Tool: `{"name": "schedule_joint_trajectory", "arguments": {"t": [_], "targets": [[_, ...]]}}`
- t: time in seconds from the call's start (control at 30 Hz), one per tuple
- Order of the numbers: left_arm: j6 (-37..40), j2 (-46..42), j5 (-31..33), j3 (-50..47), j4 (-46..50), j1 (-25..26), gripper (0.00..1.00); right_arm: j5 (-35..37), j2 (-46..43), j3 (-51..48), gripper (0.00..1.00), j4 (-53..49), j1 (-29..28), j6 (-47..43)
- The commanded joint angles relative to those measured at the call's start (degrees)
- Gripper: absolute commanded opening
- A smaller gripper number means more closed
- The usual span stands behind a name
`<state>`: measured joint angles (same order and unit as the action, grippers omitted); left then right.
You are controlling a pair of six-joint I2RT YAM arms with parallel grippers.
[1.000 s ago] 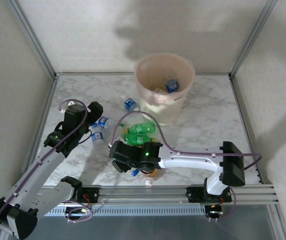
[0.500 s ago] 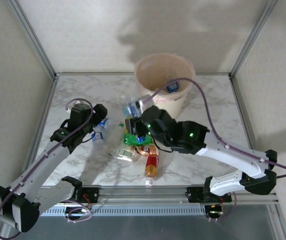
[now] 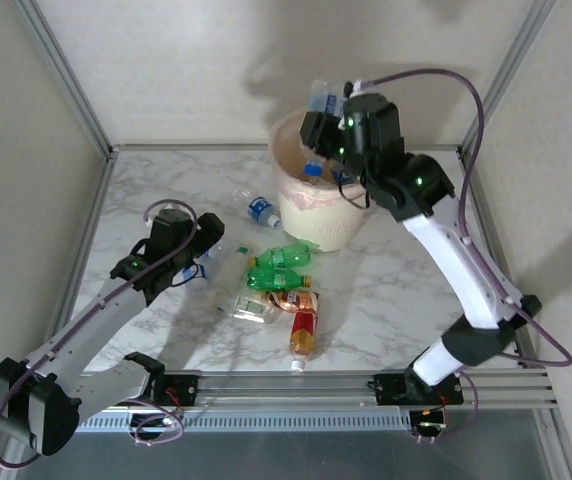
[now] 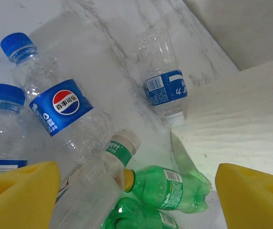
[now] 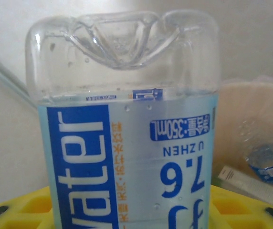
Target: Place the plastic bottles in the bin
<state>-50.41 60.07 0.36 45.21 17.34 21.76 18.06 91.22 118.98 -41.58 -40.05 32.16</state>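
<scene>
White arms (image 3: 453,262), black joints (image 3: 471,345), purple cables (image 3: 478,105), green lights (image 3: 347,122), yellow pincer pads (image 4: 19,193).

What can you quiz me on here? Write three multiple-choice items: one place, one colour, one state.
1. The right gripper is: A over the bin; B at the table's near edge; C beside the left arm.
2. The label on its bottle is: A red; B green; C blue.
3. The left gripper is: A shut on a bottle; B open; C shut empty.
Answers: 1 A, it hangs above the rim; 2 C, blue print in the wrist view; 3 B, jaws wide apart.
</scene>
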Motion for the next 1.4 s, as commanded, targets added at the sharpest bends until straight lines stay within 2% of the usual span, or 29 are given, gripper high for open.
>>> {"name": "schedule_joint_trajectory", "arguments": {"t": [0.0, 0.17, 0.37, 0.5, 0.57, 0.67, 0.73, 0.9, 1.07, 1.2, 1.37], "targets": [[0.1, 0.1, -0.1, -0.6, -1.6, 1.3, 0.84, -7.9, 4.4, 2.6, 0.49, -2.1, 6.3, 1.6], [0.6, 0.4, 1.1, -0.1, -0.9, 3.1, 0.84, -13.3, 9.9, 2.3, 0.49, 0.4, 10.7, 2.4], [0.9, -0.1, 2.0, -0.6, -0.1, 3.8, 0.84, -15.2, 16.3, 4.1, 0.49, 0.7, 10.9, 1.7], [1.2, 0.2, 2.3, -0.4, 0.1, 4.2, 0.84, -16.8, 17.0, 2.4, 0.53, 1.5, 10.7, 2.5], [1.5, 0.4, 2.9, 0.0, 0.1, 4.8, 0.84, -16.7, 15.4, -0.2, 0.6, 3.1, 10.7, 3.1], [2.3, 1.3, 3.9, 1.1, 0.4, 6.1, 0.84, -16.0, 13.5, -2.4, 0.76, 4.5, 10.8, 3.2], [2.8, 2.1, 5.2, 2.0, 0.9, 7.2, 0.85, -15.6, 13.0, -2.1, 0.82, 4.0, 10.8, 2.9], [3.3, 3.3, 6.1, 3.2, 0.9, 9.3, 0.85, -14.0, 11.5, -0.2, 0.83, 2.7, 10.8, 2.3], [5.2, 3.4, 6.9, 4.6, 2.2, 12.4, 0.85, -11.2, 6.5, -1.5, 0.84, 2.2, 10.3, 1.6], [7.0, 3.7, 6.2, 5.7, 3.1, 18.1, 0.85, -7.6, -1.2, -7.6, 0.84, 2.6, 8.5, 0.3], [8.0, 6.5, 6.0, 7.1, 4.7, 27.6, 0.85, -4.0, -12.8, -20.8, 0.84, 4.4, 5.5, 1.0]]}}
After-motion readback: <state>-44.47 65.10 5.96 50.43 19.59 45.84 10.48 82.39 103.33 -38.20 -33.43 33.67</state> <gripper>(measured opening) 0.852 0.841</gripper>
